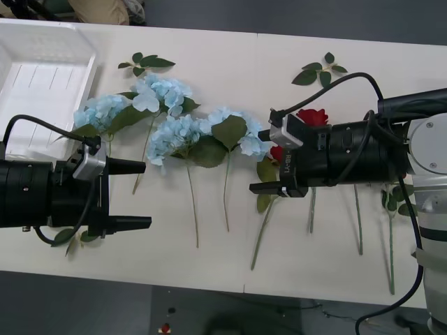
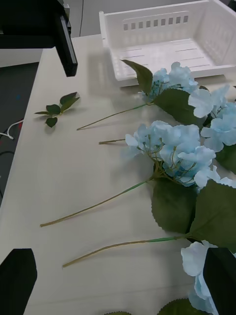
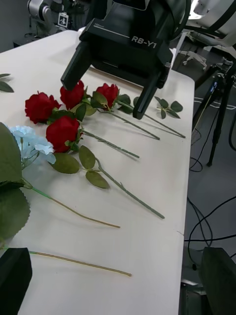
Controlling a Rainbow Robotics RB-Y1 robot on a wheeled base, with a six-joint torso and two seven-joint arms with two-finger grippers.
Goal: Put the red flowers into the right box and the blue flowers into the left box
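Note:
Several blue flowers (image 1: 178,132) lie across the table's middle, their stems toward the near edge; they also fill the right wrist view (image 2: 172,152). Red flowers (image 1: 312,115) lie at the right, mostly under my right arm, and several blooms (image 3: 61,132) show in the left wrist view. My right gripper (image 1: 264,162) hovers open over the roses. At the left, my left gripper (image 1: 136,195) stands open above bare table, near the blue flowers' stems. The left box (image 1: 42,77) sits at the far left corner. The right box is partly in view behind my right gripper in the left wrist view.
Loose green leaf sprigs lie at the far side (image 1: 143,63), at the far right (image 1: 321,71) and under the left arm (image 1: 73,237). Bare table runs along the near edge between the stems. A cable loops over each arm.

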